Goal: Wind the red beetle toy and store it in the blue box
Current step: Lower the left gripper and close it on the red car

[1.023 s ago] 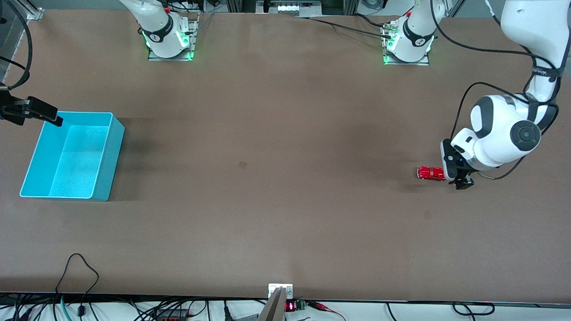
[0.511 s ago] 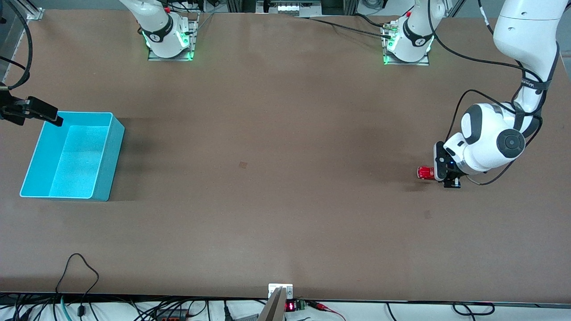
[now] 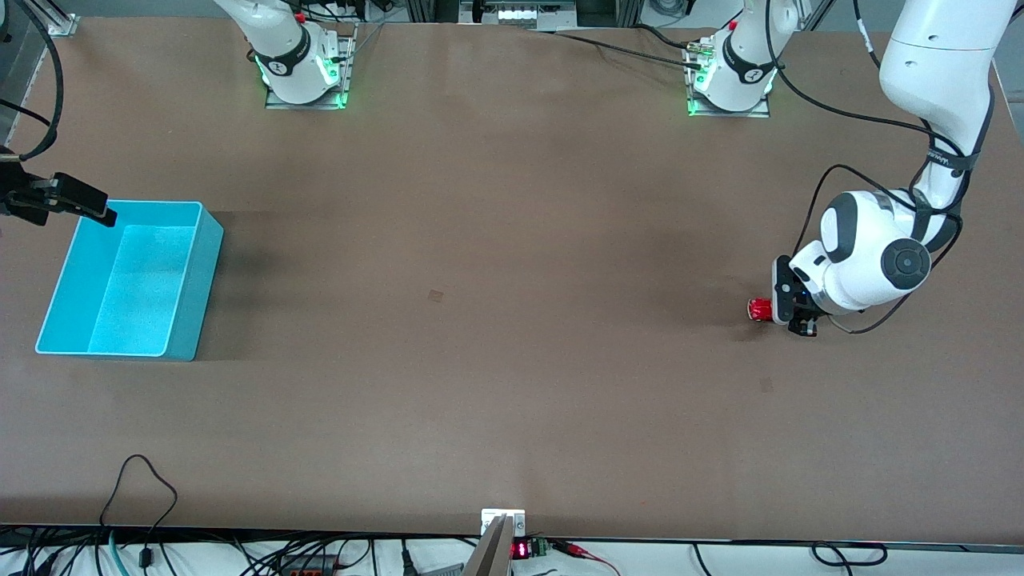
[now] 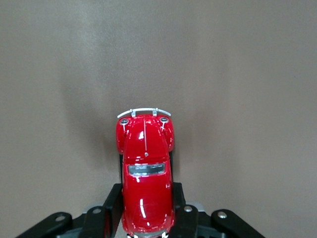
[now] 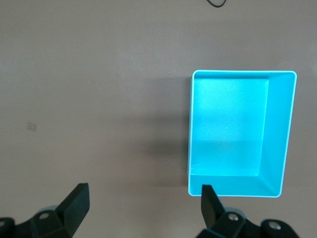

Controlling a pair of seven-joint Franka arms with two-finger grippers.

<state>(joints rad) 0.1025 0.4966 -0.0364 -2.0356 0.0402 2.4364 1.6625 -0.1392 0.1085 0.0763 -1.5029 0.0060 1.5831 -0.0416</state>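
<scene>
Red beetle toy (image 3: 761, 309), lower right of the front view, sits clamped in the left gripper (image 3: 788, 308), its long axis pointing toward the blue box (image 3: 192, 280); the right gripper (image 3: 76, 200) waits open there.

A matte brown table (image 3: 496, 320) filled nearly the whole front view, its surface evenly lit from above, with soft dark shadow patches and a small darker mark (image 3: 435, 296) near its middle. Two metal base plates (image 3: 308, 96) glowing green at their edges were bolted along the table's edge farthest from the front camera, where aluminium framing (image 3: 56, 20) showed at one corner. Along the nearest edge ran a white strip with black cables (image 3: 136, 480), a small metal bracket (image 3: 502, 522) and a red digital display (image 3: 521, 550).
</scene>
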